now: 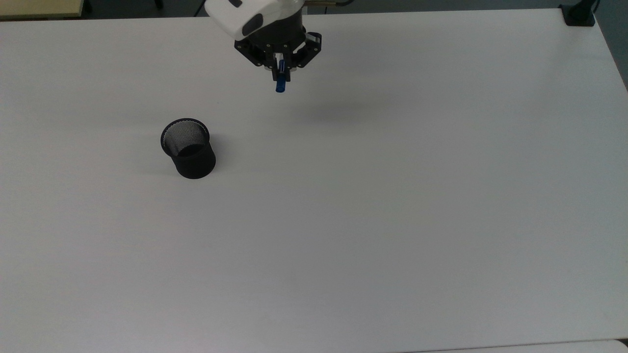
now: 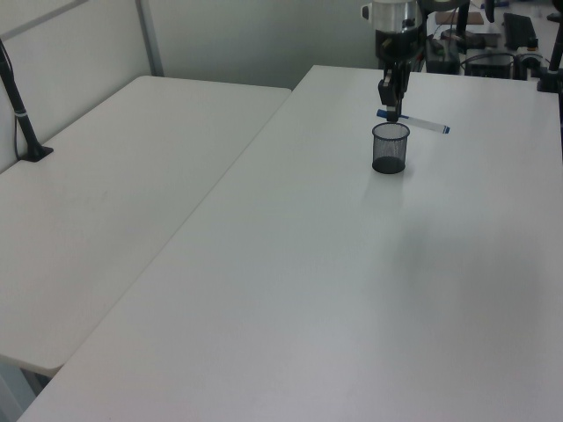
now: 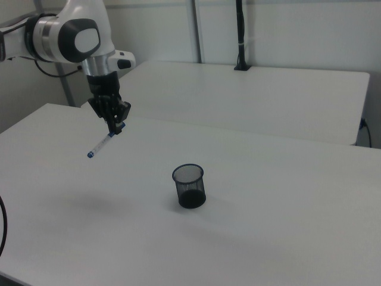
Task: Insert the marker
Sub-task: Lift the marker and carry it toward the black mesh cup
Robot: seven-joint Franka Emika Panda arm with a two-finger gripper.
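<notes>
Raised well above the white table (image 1: 392, 220), gripper (image 1: 280, 68) clamped on the marker (image 3: 102, 143) near its blue-capped end, fingers pressed together around the barrel. Held off the surface, nothing beneath but a faint shadow on the tabletop.

In the right view, marker slanting down from the fingers toward the right view's left, white barrel and small blue end tip hanging free. In the left view, marker (image 2: 422, 123) nearly level, sticking out toward the left view's right, blue tip at the far end of it. In the top view, marker (image 1: 280, 84) foreshortened: just the blue cap poking out below the fingers, white barrel hidden behind the black gripper body.

Black mesh cup (image 1: 188, 148) upright on the table, open mouth up, apart from the gripper and toward the top view's left and nearer edge. In the right view, cup (image 3: 190, 186) to the right view's right of the marker and lower. In the left view, cup (image 2: 390, 147) seeming to sit right under the gripper (image 2: 392, 104), a lining-up of that angle, not contact. Inside of the cup dark, contents hard to make out.

Arm cut off at the upper edge in the top view and the left view; wrist and white links visible in the right view.
</notes>
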